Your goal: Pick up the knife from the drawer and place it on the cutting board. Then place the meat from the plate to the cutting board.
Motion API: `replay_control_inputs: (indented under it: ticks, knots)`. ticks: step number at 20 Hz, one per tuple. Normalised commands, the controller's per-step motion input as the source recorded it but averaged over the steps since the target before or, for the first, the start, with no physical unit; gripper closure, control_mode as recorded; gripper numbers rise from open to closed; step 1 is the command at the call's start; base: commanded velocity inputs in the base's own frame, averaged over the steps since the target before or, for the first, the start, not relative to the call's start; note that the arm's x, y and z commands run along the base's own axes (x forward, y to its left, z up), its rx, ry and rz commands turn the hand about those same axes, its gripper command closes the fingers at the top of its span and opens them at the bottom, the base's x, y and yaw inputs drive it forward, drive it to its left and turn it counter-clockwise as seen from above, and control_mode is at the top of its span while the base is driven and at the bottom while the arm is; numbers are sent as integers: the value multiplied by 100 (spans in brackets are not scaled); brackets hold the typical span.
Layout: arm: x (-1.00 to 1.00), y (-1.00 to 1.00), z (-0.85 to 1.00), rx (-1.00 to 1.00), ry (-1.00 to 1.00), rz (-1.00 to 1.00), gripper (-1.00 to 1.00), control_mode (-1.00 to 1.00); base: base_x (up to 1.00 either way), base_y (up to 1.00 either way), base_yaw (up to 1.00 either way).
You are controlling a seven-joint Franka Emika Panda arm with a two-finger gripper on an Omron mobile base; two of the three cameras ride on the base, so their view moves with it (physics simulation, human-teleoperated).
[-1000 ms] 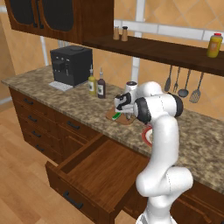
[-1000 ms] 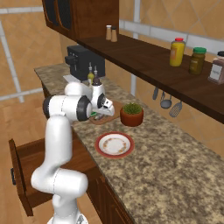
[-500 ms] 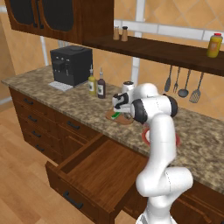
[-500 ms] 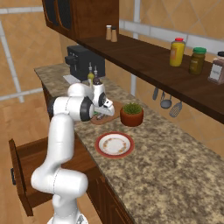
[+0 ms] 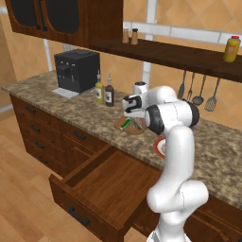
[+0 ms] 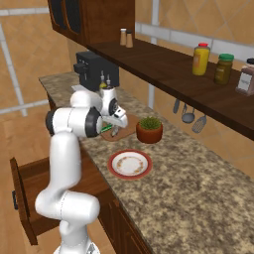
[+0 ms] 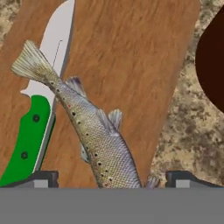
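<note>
1. My claw point(image 7: 112, 179) hangs open just above the cutting board point(image 7: 131, 65), its tips wide apart either side of the fish point(image 7: 94, 135).
2. The fish lies across the knife point(image 7: 37, 113) on the board; no writing is legible.
3. The plant pot point(image 6: 149, 130) stands beside the board, the plate point(image 6: 130, 164) nearby, and the drawer point(image 5: 101, 189) is open below.
</note>
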Motion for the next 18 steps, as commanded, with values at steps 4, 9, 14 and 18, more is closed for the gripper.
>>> replay_control_inputs:
  ticks: [4,9,14,18]
  knots:
    - [-95,13,36,0,-5,-9,-100,-100,0,0,0]
    - [-100,17,28,0,-4,-7,-100,-100,0,0,0]
    - [-100,17,35,0,-5,-6,-100,-100,0,0,0]
    - [-100,5,62,0,-7,-5,-100,-100,0,0,0]
